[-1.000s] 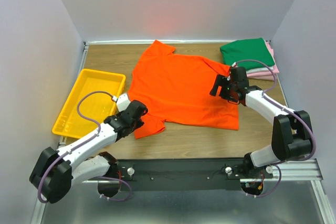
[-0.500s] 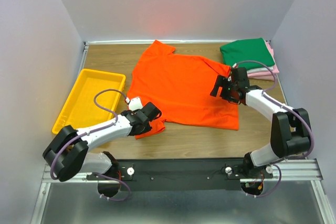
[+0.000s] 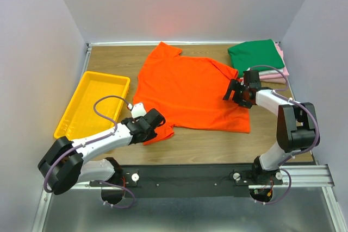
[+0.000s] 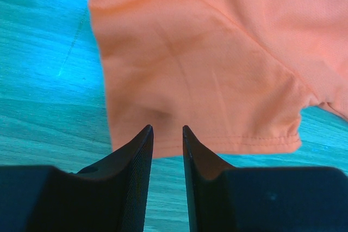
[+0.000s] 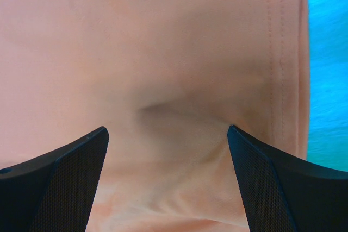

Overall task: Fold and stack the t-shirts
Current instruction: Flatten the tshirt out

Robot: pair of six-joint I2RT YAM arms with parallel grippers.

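Note:
The bright orange t-shirt point(image 3: 187, 88) lies spread flat on the wooden table point(image 3: 114, 61). My left gripper point(image 3: 157, 122) sits low at the shirt's near-left sleeve. In the left wrist view its jaws point(image 4: 166, 134) stand a narrow gap apart, with the sleeve hem point(image 4: 217, 134) between the tips and only table on the near side of it. My right gripper point(image 3: 235, 92) rests on the shirt's right edge. In the right wrist view it point(image 5: 167, 134) is wide open, with rumpled orange cloth point(image 5: 163, 42) under and between the fingers. Folded green point(image 3: 255, 54), pink point(image 3: 280, 61) and white point(image 3: 272, 77) t-shirts are stacked at the back right.
A yellow plastic tray point(image 3: 73, 118) stands at the left of the table, close to my left arm. Grey walls close in the back and both sides. The folded stack lies just behind my right gripper.
My left gripper has slid right along the table to the near-left sleeve. My right gripper has shifted a little to the right, and the shirt's right edge has moved slightly with it.

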